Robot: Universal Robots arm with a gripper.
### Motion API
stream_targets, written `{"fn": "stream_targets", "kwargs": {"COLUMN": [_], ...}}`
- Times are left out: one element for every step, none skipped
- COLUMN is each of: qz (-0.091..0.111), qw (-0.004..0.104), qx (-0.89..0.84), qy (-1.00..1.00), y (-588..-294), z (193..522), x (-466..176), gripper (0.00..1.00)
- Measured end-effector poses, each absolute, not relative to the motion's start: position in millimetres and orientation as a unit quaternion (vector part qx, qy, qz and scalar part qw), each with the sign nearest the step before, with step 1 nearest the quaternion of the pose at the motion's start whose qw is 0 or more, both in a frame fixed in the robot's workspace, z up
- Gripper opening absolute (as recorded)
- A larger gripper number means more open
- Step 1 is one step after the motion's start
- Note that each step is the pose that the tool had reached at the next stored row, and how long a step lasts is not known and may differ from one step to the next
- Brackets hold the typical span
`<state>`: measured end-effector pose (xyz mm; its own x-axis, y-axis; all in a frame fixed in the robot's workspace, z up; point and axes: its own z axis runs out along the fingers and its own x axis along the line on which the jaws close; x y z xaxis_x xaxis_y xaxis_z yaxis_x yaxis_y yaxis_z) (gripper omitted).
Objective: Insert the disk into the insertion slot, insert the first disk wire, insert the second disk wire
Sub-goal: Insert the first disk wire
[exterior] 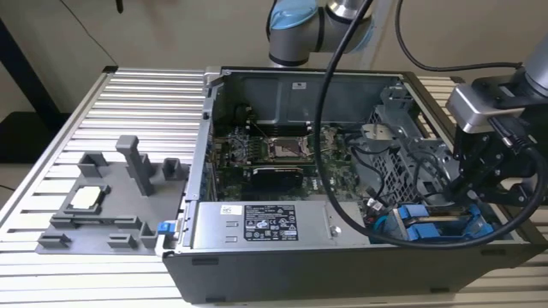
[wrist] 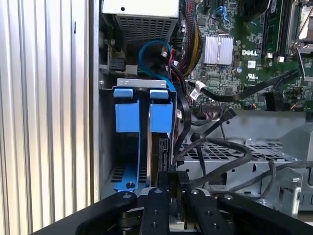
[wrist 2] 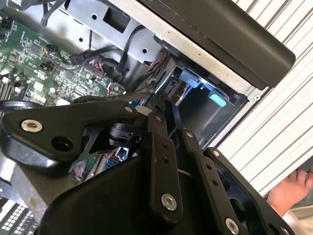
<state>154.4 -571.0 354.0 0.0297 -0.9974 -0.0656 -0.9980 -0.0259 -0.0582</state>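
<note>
This looks to me like a robotics laboratory with a test bench: an industrial robot arm [exterior: 299, 29] rises behind a table [exterior: 145, 102] of aluminium slats, an opened computer case [exterior: 325, 273] shows its green motherboard [exterior: 227, 151], and beside the case lies a grey fixture plate [exterior: 111, 192] with holders

A desk [exterior: 128, 109] of ribbed silver slats carries two things. An open dark computer case [exterior: 342, 276] stands toward the exterior view's right. A grey moulded fixture [exterior: 102, 218] with upright posts lies just beside it, on the exterior view's left.
</note>
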Motion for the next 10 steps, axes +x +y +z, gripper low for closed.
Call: {"fn": "stream_targets", "kwargs": {"qz": [0.002,0.001,0.0,0.0,-0.001,-0.001,-0.001,-0.001,-0.001,-0.001], "qw": [0.043,0.042,0.041,0.04,0.04,0.04,0.04,0.04,0.04,0.039], "qx": [-0.716,-0.716,-0.716,-0.716,-0.716,-0.716,-0.717,-0.716,-0.716,-0.716], "qy": [0.697,0.697,0.697,0.697,0.697,0.696,0.696,0.697,0.697,0.697], "y": [-571.1,-571.4,-571.9,-572.5,-572.9,-573.3,-573.8,-573.9,-573.9,-573.9], "z": [352.9,351.8,350.9,350.1,349.5,349.1,348.7,348.3,348.3,348.1], "x": [154.4,154.5,154.5,154.6,154.8,155.2,155.9,156.1,156.2,156.2], "gripper": [0.19,0.19,0.19,0.19,0.19,0.19,0.19,0.19,0.19,0.19]}}
